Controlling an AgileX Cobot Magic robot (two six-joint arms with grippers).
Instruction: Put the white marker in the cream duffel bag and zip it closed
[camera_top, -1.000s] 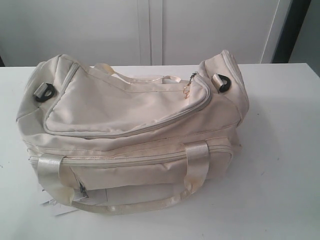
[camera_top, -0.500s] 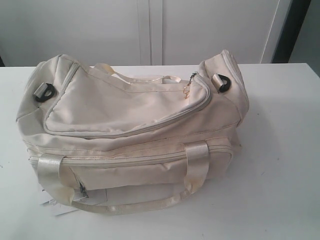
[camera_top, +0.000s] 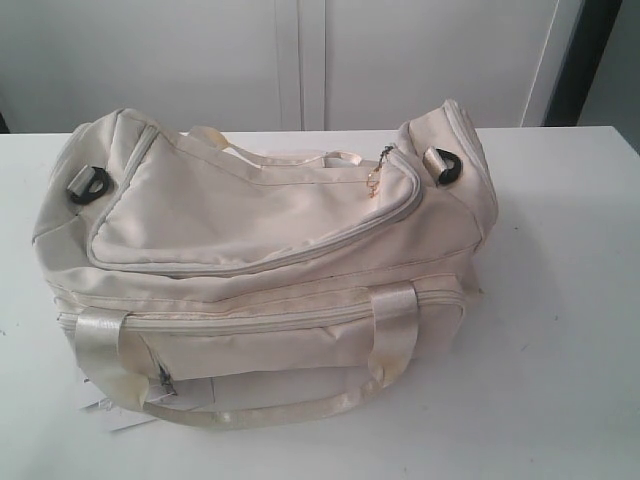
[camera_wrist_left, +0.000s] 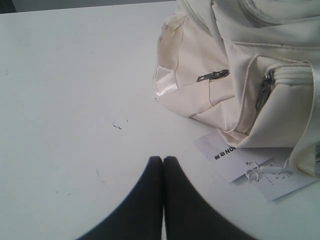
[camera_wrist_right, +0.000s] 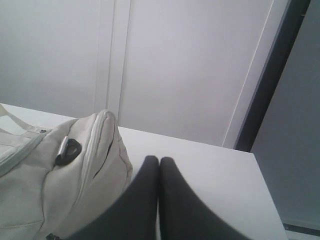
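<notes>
The cream duffel bag (camera_top: 270, 260) lies across the white table (camera_top: 560, 330), its curved top zipper shut, with a gold charm (camera_top: 375, 183) hanging at the right end of the zip. The white marker is out of view in every frame. Neither arm shows in the exterior view. My left gripper (camera_wrist_left: 163, 159) is shut with nothing in it, above bare table beside the bag's end (camera_wrist_left: 240, 65) and its paper tag (camera_wrist_left: 250, 165). My right gripper (camera_wrist_right: 159, 159) is shut and empty too, just off the bag's other end (camera_wrist_right: 65, 170).
Black D-rings (camera_top: 88, 185) (camera_top: 447, 166) sit at both ends of the bag. A shiny strap handle (camera_top: 260, 405) droops over the front side. White cabinet panels (camera_top: 300, 60) stand behind the table, with a dark gap (camera_top: 585, 60) at the right.
</notes>
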